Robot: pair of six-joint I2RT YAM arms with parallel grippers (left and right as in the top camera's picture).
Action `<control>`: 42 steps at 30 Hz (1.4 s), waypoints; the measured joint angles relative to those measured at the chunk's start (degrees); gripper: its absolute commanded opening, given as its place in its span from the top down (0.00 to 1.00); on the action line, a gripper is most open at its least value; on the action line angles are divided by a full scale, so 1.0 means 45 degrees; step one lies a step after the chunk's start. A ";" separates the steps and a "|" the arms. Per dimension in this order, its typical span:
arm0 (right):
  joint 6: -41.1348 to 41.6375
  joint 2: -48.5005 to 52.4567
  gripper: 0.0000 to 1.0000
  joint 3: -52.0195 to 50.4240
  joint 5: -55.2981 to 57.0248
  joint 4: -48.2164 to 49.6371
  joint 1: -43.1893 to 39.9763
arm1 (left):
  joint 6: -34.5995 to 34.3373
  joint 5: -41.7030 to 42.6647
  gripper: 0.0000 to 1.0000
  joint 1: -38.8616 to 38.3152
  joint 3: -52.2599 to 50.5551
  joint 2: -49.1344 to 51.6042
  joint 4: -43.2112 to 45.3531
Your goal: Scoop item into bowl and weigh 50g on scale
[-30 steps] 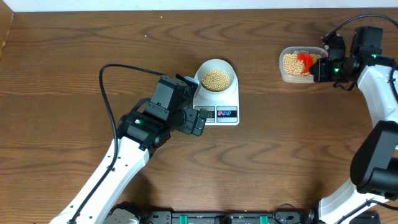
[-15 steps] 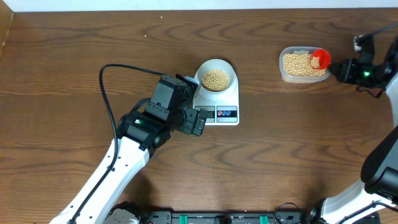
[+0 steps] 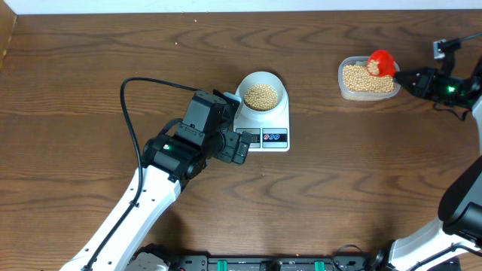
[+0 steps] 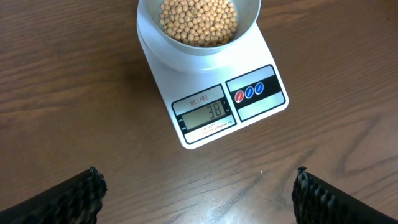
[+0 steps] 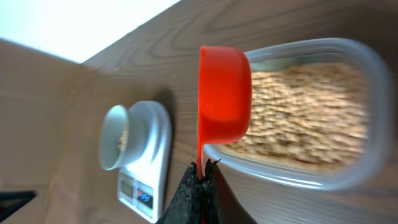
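Observation:
The white bowl (image 3: 262,92) sits on the white scale (image 3: 273,120) mid-table, part filled with tan beans (image 3: 261,95). In the left wrist view the bowl (image 4: 198,25) is at the top and the scale's display (image 4: 205,113) reads 38. My left gripper (image 4: 199,193) is open and empty, just in front of the scale. My right gripper (image 5: 202,174) is shut on the handle of an orange scoop (image 5: 224,93), which is held over the clear tub (image 3: 367,78) of beans at the right; the scoop (image 3: 381,62) holds some beans. The tub (image 5: 311,112) fills the right part of the right wrist view.
A black cable (image 3: 139,86) loops from my left arm over the table left of the scale. The table's back edge meets a white wall strip (image 3: 226,6).
My right gripper has drawn back to the right and lifted the orange scoop from inside the tub to its back right rim. The left arm, bowl and scale have not moved.

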 measured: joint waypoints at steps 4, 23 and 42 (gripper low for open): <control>0.0087 0.0000 0.99 0.0000 -0.0529 0.0058 0.0743 | 0.0000 0.0000 0.02 0.0000 0.0000 0.0000 0.0000; 0.1015 0.0000 0.99 -0.0015 -0.0991 0.1967 0.4930 | 0.0000 0.0005 0.02 0.0000 0.0000 0.0000 0.0000; 0.0709 -0.0029 0.99 -0.0015 0.1054 0.1909 0.7281 | 0.0000 0.0000 0.02 0.0000 0.0000 0.0000 0.0000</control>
